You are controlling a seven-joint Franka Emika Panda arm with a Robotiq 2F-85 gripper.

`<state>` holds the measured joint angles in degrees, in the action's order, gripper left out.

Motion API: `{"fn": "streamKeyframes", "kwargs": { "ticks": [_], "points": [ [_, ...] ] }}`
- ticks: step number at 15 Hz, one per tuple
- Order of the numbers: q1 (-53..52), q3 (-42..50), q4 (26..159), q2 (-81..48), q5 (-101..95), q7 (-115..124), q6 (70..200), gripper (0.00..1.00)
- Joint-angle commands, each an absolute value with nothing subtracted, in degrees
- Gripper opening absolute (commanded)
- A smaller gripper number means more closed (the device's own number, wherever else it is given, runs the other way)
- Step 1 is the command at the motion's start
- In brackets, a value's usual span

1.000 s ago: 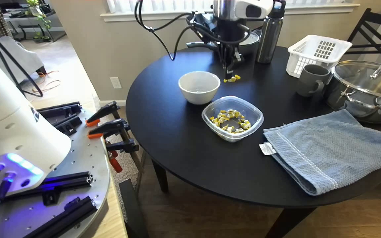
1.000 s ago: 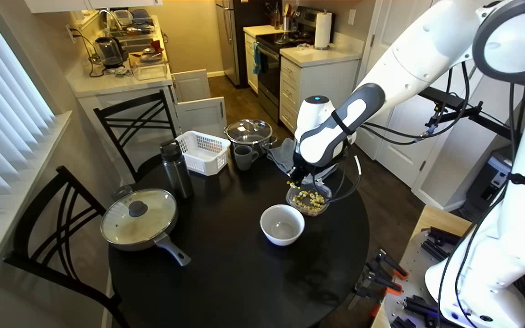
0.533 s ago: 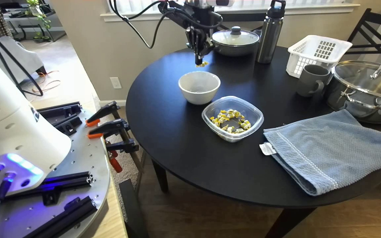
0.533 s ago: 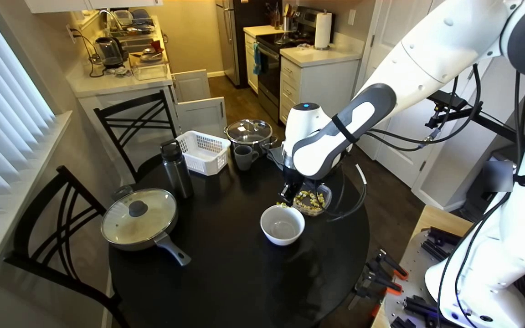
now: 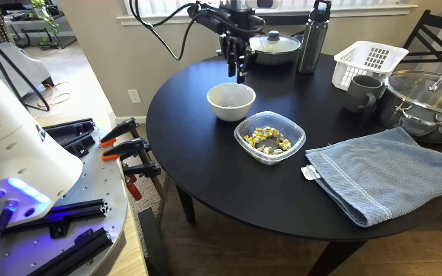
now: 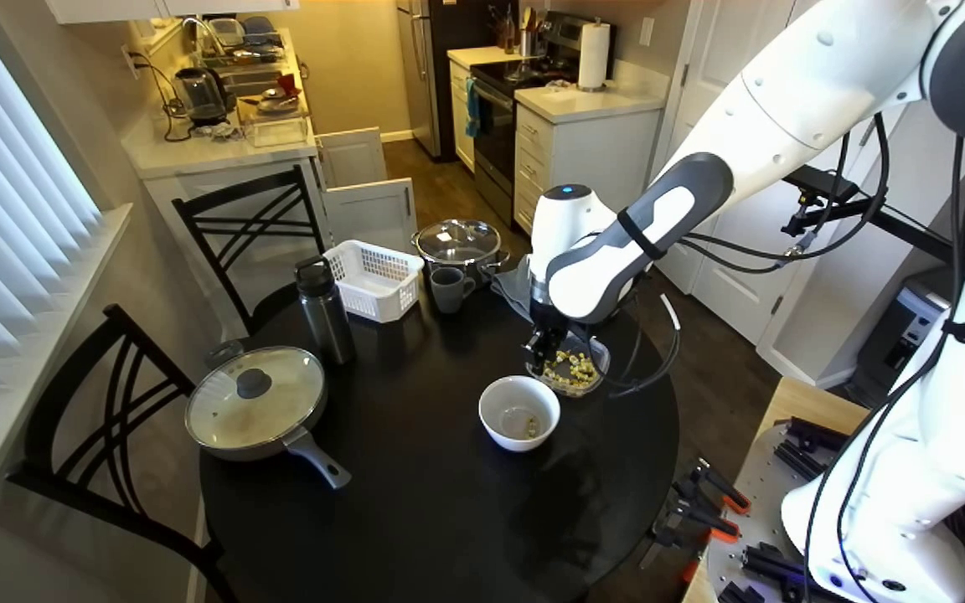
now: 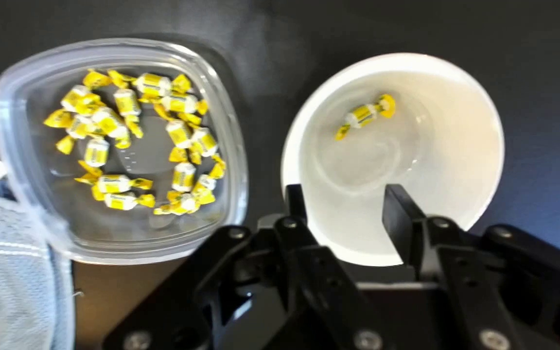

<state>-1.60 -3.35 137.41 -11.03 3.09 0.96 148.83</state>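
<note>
So the wrapped candy (image 7: pixel 361 116) is lying low inside the white bowl (image 7: pixel 457 138), sitting toward the upper left of the bowl's floor in the wrist view. Its long axis is running on a diagonal there: 1 twisted end is pointing up and right, the 2nd is pointing down and left, and the upper-right twist is looking wider. The tool (image 7: pixel 345 195) is hanging above the bowl, its 2 fingers (image 7: pixel 401 209) pointing down in an exterior view and standing well apart, and it's gripping nothing.

Everything's sitting on a round black table (image 5: pixel 205 168). Pale window blinds (image 6: pixel 13 184) are hanging alongside, 2 black chairs (image 6: pixel 235 191) are standing around it, and farther back in an exterior view an oven (image 6: pixel 495 151) and a paper towel roll (image 6: pixel 594 55) are showing.

Container-wise, the bowl is holding that 1 candy, and just beside it a clear tub (image 7: pixel 149 146) is holding a bunch of yellow-and-white candies (image 7: pixel 107 121), lying in a rough ring. A lidded pan (image 6: pixel 239 419), a lidded pot (image 5: pixel 422 103), a white basket (image 6: pixel 365 303), a grey mug (image 5: pixel 363 94) and a steel bottle (image 5: pixel 313 44) are sitting farther off. A folded blue towel (image 5: pixel 390 172) is lying near the tub.
</note>
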Motion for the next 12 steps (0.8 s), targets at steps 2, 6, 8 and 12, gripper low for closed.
{"fn": "streamKeyframes", "kwargs": {
  "ticks": [2,6,8,12],
  "points": [
    [-1.6,4.9,138.6,-10.8,-10.1,12.6,150.4,0.83],
    [-1.4,9.0,137.3,-16.2,-15.3,18.6,153.2,1.0],
    [-2.1,10.4,136.8,-19.8,-15.7,20.5,156.1,1.0],
    [-3.2,12.2,135.6,-26.5,-13.3,21.3,161.2,1.0]
  ]
}}
